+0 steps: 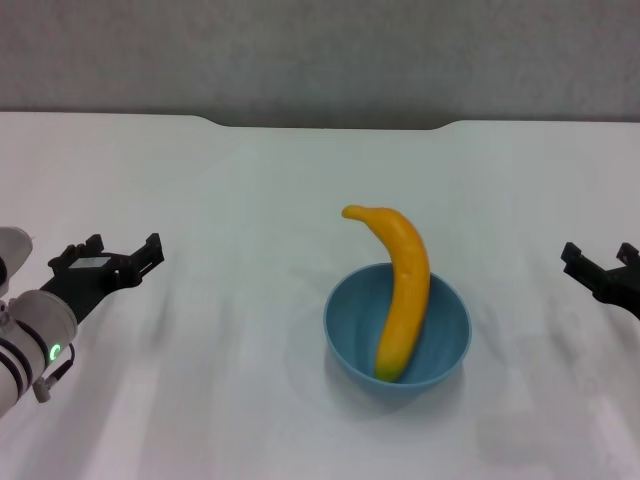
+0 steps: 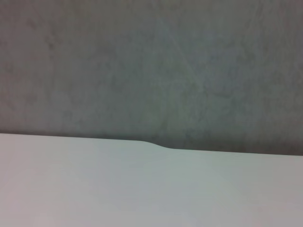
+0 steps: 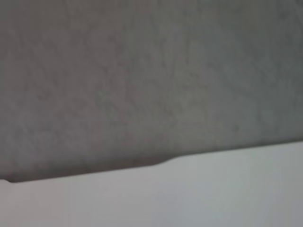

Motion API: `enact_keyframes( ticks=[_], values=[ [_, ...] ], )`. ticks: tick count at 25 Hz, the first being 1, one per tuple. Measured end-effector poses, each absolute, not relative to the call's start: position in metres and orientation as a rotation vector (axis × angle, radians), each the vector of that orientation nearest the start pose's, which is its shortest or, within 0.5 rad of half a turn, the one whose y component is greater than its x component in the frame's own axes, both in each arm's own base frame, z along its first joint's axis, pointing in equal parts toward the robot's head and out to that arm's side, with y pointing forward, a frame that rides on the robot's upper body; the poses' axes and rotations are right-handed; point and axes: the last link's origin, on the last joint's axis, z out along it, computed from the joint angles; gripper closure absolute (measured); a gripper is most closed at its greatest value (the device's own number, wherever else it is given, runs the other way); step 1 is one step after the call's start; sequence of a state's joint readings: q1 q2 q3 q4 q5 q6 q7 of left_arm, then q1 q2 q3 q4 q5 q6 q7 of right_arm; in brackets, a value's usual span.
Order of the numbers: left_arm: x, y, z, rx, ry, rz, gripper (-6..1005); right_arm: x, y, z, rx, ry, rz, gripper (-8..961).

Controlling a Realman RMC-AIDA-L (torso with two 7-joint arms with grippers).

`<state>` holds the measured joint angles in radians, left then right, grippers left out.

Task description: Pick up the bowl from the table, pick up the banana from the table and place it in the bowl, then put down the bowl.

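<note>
I see my left gripper (image 1: 112,255) out at the left side of the table (image 1: 220,200), held low over the white top with its two dark fingers (image 1: 150,250) spread apart and nothing between them. Its white forearm runs back toward me at the lower left edge, with a small green light on the wrist. Well off to that gripper's right, past a bare stretch of tabletop, sits the bowl (image 1: 345,335), light blue and upright on the table. The banana (image 1: 405,280) lies in it: its lower end rests down inside against the bowl's near wall, and the rest leans up over the far rim, curving over so that its tip points to the left.

My right gripper (image 1: 598,262) shows at the right edge of the head view, well apart from the bowl on its other side. Its dark fingers are parted too, and it holds nothing.

Neither gripper touches the bowl or the banana.

Both wrist views show only the table's (image 2: 142,189) far edge with its shallow notch, and a grey wall (image 2: 151,66) behind it.
</note>
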<state>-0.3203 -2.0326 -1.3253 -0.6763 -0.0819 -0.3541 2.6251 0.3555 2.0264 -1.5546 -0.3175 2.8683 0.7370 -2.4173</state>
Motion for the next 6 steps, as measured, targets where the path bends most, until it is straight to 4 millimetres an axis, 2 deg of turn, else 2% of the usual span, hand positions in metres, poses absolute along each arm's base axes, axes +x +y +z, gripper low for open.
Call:
enact_keyframes(
  ticks=[6],
  values=[
    [-0.3187,0.3656,-0.0322,-1.761,-0.965,-0.523,136,0.37,0.3387,-0.015,-1.756,0.978,0.56,46]
  ],
)
